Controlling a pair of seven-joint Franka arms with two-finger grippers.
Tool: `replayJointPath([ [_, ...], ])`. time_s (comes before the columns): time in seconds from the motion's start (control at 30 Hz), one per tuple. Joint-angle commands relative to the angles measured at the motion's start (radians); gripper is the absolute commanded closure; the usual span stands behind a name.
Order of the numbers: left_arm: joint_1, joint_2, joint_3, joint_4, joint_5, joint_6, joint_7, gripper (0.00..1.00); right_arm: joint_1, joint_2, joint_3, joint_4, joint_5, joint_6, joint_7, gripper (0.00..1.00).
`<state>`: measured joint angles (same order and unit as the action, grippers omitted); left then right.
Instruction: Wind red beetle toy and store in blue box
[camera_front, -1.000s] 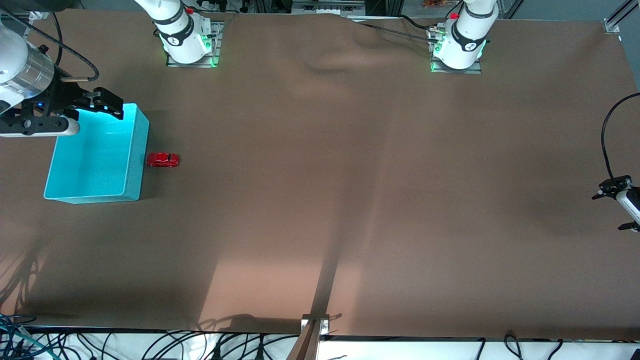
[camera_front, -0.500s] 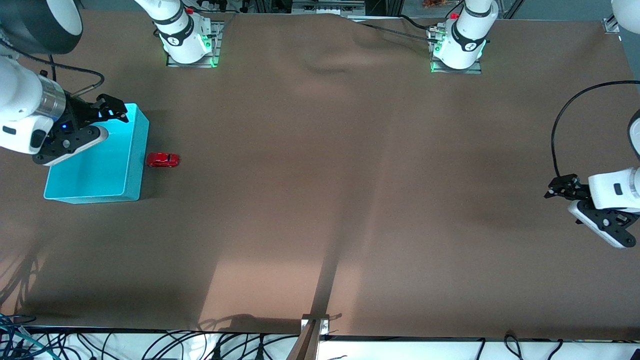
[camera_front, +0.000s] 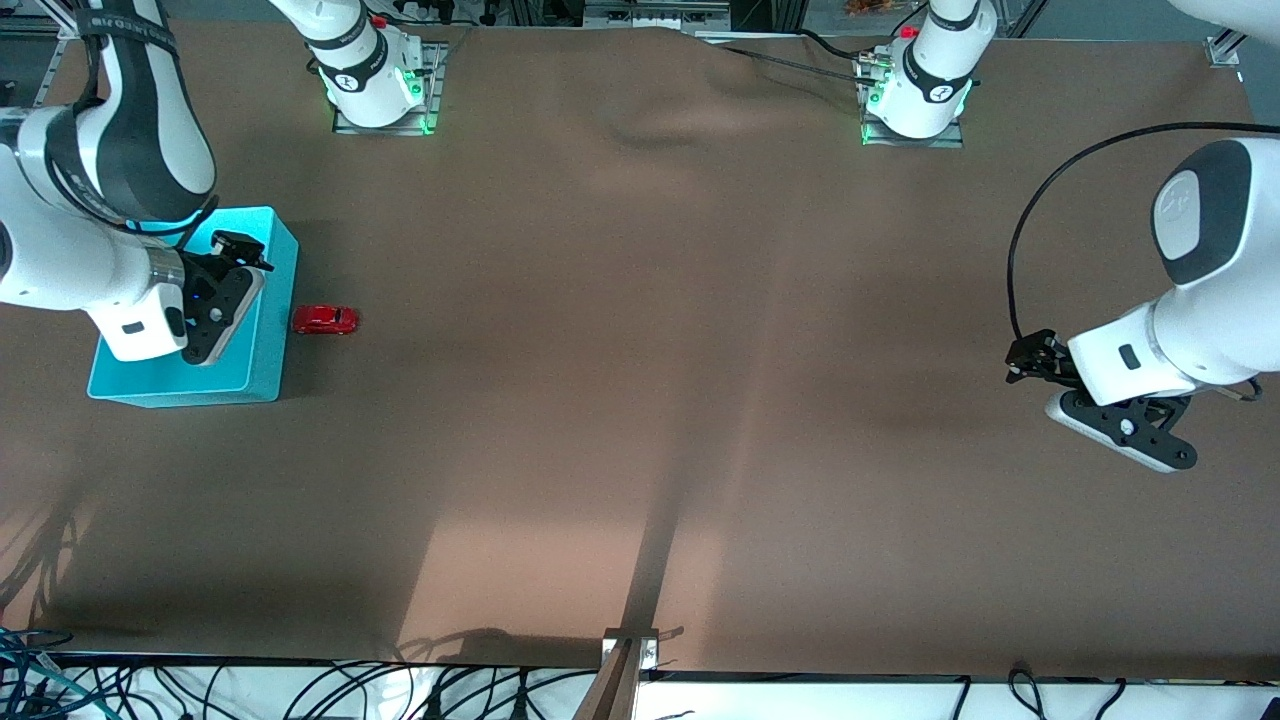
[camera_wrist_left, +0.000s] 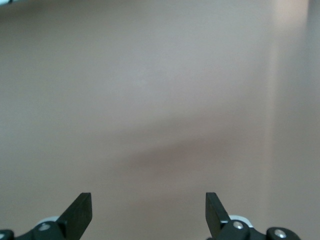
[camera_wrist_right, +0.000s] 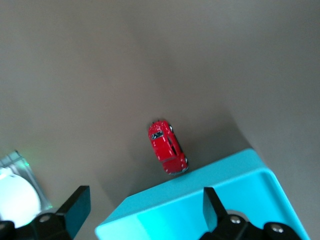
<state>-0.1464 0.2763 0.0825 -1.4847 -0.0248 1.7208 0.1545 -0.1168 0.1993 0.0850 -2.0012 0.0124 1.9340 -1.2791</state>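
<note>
The red beetle toy (camera_front: 326, 320) sits on the brown table right beside the blue box (camera_front: 268, 335), on the side toward the table's middle. My right gripper (camera_front: 240, 248) hangs open and empty over the box's corner nearest the robot bases. In the right wrist view the toy (camera_wrist_right: 167, 147) lies just past the box's rim (camera_wrist_right: 210, 200), between the open gripper's (camera_wrist_right: 145, 210) fingers. My left gripper (camera_front: 1028, 360) is open and empty over bare table at the left arm's end; the left wrist view shows only the gripper (camera_wrist_left: 148, 210) and cloth.
The brown cloth (camera_front: 640, 350) covers the whole table, with a wrinkle near the robot bases. A metal bracket (camera_front: 628, 650) stands at the table edge nearest the front camera. Cables hang along that edge.
My right arm has swung round over the blue box, the gripper now pointing toward the toy. My left gripper has moved in from the table's end toward the middle. The toy and box have not moved.
</note>
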Motion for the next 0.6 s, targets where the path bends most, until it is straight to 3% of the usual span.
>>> replayJointPath([
  [0.0, -0.007, -0.187, 0.014, -0.204, -0.023, 0.069, -0.085, 0.00, -0.006, -0.061, -0.007, -0.178, 0.027, 0.158, -0.121, 0.00],
  [0.23, 0.063, -0.284, -0.053, -0.256, -0.015, 0.074, -0.084, 0.00, -0.006, -0.057, -0.008, -0.307, 0.027, 0.358, -0.229, 0.00],
  [0.37, 0.080, -0.305, -0.113, -0.256, 0.072, 0.074, -0.096, 0.00, -0.006, -0.047, -0.011, -0.356, 0.027, 0.456, -0.272, 0.00],
  [0.57, 0.080, -0.321, -0.118, -0.256, 0.068, 0.068, -0.145, 0.00, -0.006, -0.018, -0.011, -0.395, 0.026, 0.562, -0.348, 0.00],
])
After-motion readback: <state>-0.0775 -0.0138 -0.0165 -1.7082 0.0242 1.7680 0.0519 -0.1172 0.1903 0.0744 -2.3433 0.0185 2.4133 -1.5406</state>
